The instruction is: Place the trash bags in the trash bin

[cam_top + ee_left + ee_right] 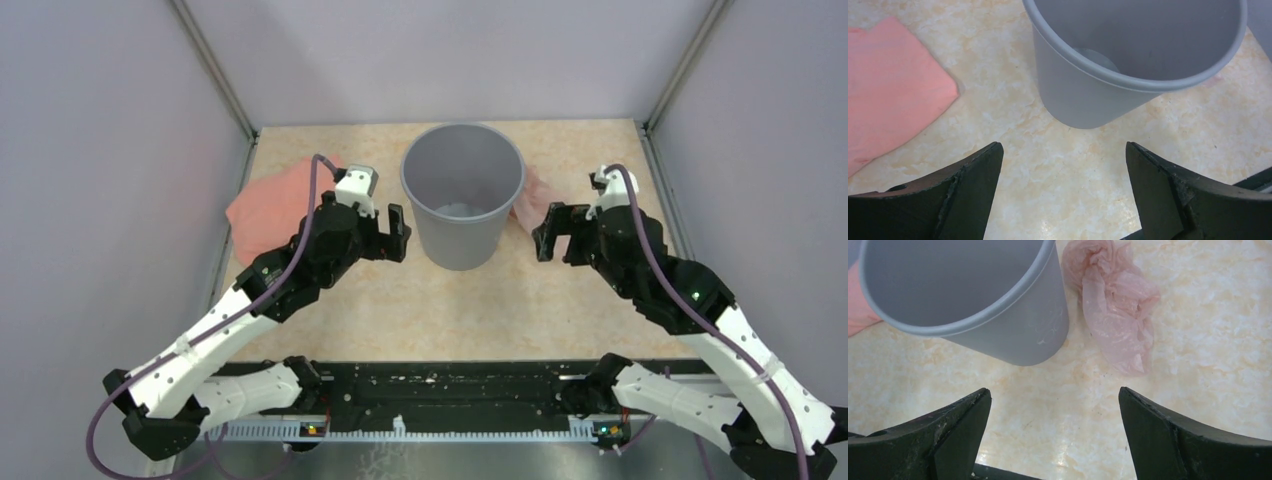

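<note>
The round grey trash bin (463,195) stands upright at the middle back of the table; only its pale floor shows inside. A crumpled translucent pale-pink trash bag (530,195) lies on the table against the bin's right side, seen clearly in the right wrist view (1118,305). My left gripper (397,232) is open and empty, just left of the bin (1088,95), above bare table (1063,165). My right gripper (552,232) is open and empty, just right of the bin (1018,335), a little nearer than the bag, above bare table (1054,400).
A flat, opaque salmon-pink sheet (270,205) lies at the left back of the table, also in the left wrist view (888,90). Grey walls with metal posts (215,70) enclose the table on three sides. A black rail (450,385) runs along the near edge.
</note>
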Controlling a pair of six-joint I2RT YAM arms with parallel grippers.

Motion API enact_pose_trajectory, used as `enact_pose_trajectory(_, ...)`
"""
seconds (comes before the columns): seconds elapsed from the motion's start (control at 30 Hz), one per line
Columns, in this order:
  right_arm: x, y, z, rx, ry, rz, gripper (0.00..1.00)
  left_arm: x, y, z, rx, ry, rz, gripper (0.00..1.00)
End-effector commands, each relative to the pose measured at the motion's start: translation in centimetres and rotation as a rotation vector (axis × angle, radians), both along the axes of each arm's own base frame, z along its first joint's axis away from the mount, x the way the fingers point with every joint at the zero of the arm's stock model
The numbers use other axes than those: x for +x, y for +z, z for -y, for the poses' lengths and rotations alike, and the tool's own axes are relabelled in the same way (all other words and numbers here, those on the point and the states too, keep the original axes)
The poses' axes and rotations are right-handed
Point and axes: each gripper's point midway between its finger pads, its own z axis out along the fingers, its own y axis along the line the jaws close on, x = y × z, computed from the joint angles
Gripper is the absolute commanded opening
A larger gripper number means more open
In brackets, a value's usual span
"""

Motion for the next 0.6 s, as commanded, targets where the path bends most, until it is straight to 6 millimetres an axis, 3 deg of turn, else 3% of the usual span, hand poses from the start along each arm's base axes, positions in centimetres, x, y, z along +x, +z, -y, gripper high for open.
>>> enact_pose_trajectory(0.0, 0.2, -1.9, -0.4, -0.011, -0.014, -0.058, 0.99, -1.1, 1.3, 0.7, -0.07, -0.08, 0.051, 0.98)
enact_pose_trajectory(0.3, 0.8, -6.0, -1.4, -0.015, -0.027, -0.135, 0.99, -1.7, -2.2, 1.3, -0.052, -0.092, -0.055, 0.98)
enact_pose_trajectory(0.57, 3.4, -9.9, -2.6, 0.089, -0.044, -0.143, 0.99, -2.0, -4.8, 2.1, -0.056, -0.109, -0.111, 0.98)
